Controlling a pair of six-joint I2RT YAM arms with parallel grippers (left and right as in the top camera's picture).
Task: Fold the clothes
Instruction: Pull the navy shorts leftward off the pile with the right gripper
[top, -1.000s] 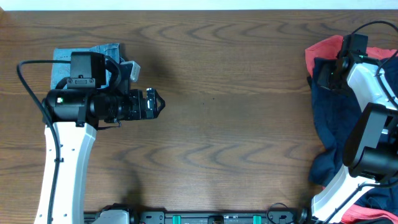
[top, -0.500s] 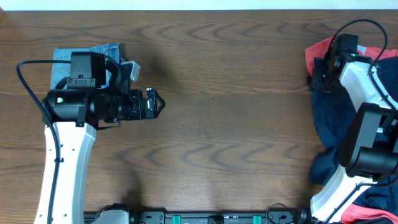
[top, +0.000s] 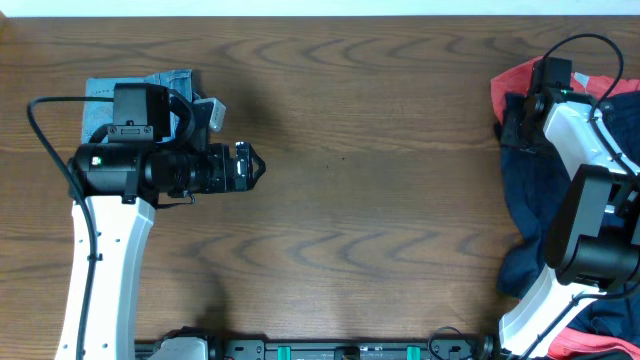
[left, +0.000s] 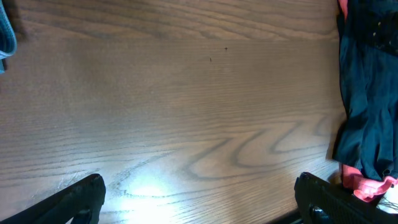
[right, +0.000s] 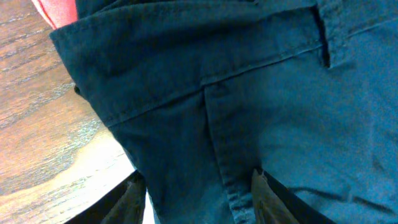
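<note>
Spanning every view, the brown wooden table (top: 380, 200) is the biggest thing here, with most of its middle bare.

Next in size are the two white-and-black arms. The left arm (top: 100, 250) rises from the table's near edge on its left side and bends toward the table's centre. The right arm (top: 590, 200) rises from the near edge at the table's right side and reaches toward the far right corner.

A dark navy pair of shorts (top: 525, 190) lies crumpled along the table's right edge, running from the far corner toward the near edge. The right wrist view shows its waistband seam and a belt loop. A coral-red garment (top: 515, 80) peeks out from under the shorts at the table's far right corner. A folded light-blue denim piece (top: 140, 85) sits at the table's far left, partly under the left arm.

The left gripper (top: 250, 168) hovers over the left half of the table with its jaws spread wide and nothing between them. The right gripper (right: 199, 186) is down on the shorts at the table's far right. Its fingers (right: 134, 199) are parted, navy cloth lies flat between and beyond them, and they do not pinch it.
</note>
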